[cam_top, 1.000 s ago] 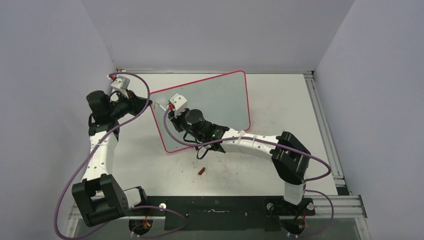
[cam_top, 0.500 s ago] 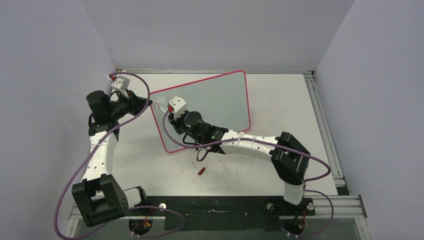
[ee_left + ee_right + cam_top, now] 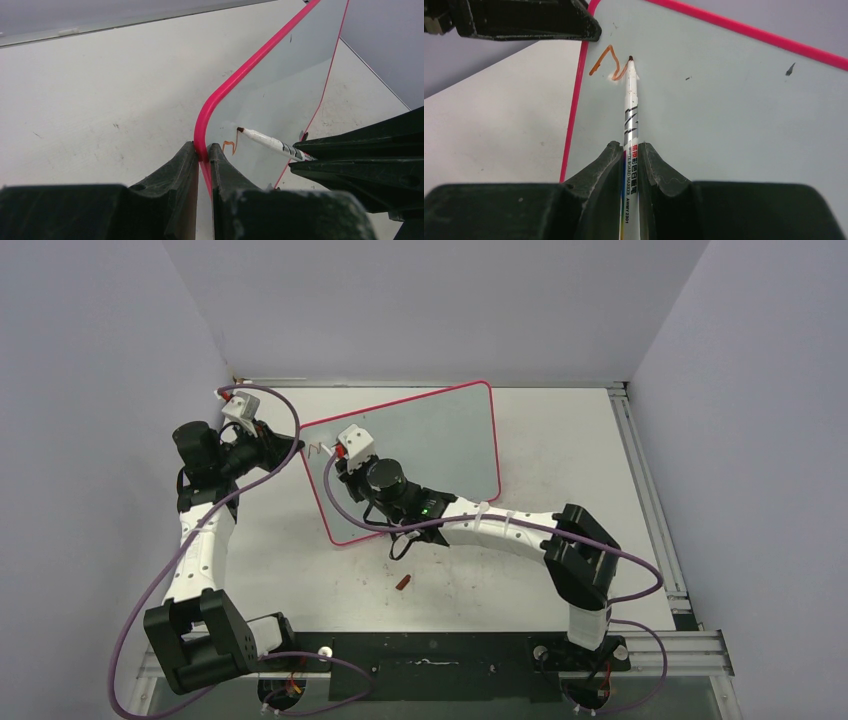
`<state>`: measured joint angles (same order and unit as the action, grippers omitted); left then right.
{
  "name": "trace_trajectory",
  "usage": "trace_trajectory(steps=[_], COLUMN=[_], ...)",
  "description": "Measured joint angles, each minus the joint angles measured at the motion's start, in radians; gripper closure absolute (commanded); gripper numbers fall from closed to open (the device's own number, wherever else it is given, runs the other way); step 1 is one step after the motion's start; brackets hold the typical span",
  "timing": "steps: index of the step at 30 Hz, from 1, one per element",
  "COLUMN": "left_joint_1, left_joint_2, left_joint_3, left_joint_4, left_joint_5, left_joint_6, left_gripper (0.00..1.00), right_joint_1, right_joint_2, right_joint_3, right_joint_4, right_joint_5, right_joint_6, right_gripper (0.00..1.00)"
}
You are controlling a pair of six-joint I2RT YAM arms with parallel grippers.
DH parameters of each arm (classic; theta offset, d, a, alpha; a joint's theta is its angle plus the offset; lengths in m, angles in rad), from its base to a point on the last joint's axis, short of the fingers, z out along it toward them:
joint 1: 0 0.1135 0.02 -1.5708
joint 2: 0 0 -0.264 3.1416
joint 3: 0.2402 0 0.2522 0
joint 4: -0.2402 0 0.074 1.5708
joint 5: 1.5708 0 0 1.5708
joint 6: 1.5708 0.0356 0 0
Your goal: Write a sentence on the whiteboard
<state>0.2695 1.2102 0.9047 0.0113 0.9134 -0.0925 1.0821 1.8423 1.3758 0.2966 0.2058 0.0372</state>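
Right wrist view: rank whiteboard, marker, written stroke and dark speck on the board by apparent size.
1. whiteboard: fills most of the frame, cut off at the edges.
2. marker: its barrel runs close to the camera, which inflates it.
3. written stroke: beside the marker tip.
4. dark speck: smallest.

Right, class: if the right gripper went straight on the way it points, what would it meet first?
The whiteboard: the right gripper is shut on a marker whose tip seems to touch the board beside the orange stroke.
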Motion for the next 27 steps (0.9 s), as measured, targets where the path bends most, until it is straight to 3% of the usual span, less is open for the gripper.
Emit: trace_trajectory(steps=[9, 27], left_joint_1=[0.0, 0.0], left_joint_2=[-0.005, -0.005], left_joint_3=[-0.002, -0.003], left_joint_4=[0.0, 0.0], left_joint_5=[0.004, 0.002], left_joint_6=[0.0, 0.0], left_gripper=[1.0, 1.0], right_joint_1=[-0.002, -0.002], right_joint_2=[0.004, 0.004], right_joint_3=[0.056, 0.011], right_joint_4=[-0.015, -0.034], right_joint_5=[0.031, 0.031], right_joint_6=[-0.001, 0.026], right_gripper=[0.95, 0.95])
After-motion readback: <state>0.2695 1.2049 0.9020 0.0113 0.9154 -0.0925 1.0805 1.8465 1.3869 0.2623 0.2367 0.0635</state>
